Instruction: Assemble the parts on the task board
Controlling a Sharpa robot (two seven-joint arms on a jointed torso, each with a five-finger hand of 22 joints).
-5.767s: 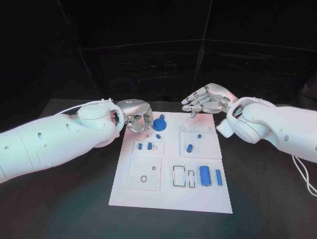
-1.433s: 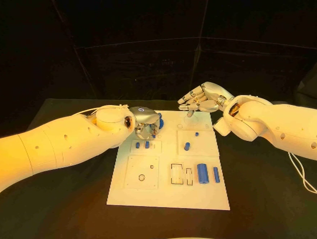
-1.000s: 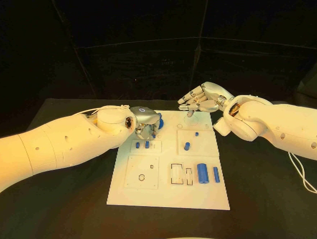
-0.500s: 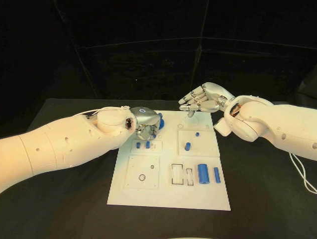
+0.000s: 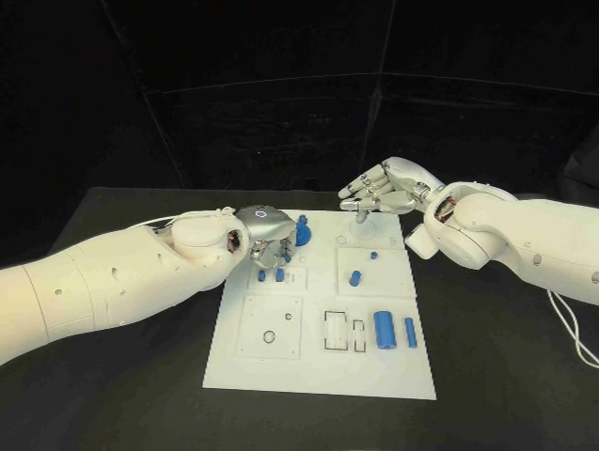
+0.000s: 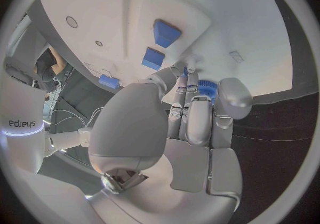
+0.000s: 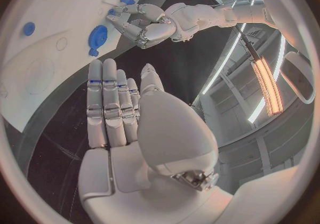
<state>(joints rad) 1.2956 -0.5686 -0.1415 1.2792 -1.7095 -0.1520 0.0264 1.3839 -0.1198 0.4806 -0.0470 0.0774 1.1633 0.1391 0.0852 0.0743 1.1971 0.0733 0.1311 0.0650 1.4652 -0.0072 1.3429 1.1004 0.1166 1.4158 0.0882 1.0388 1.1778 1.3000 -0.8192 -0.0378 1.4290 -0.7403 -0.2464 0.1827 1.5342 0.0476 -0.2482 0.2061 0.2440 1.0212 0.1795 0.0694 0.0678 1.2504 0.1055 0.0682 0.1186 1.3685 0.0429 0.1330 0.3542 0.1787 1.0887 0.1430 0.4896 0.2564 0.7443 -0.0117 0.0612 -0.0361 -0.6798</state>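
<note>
The left hand [image 5: 264, 237] is at 11 o'clock on the white board [image 5: 320, 371], its fingers curled around a small blue piece [image 6: 207, 87]. I think it is just gripping this piece; next it must lift the piece and bring it over its slot. The right hand [image 5: 385, 190] hangs at 1 o'clock, fingers loosely apart, holding nothing. The table [image 5: 123, 376] is black, and the room behind is dark.
</note>
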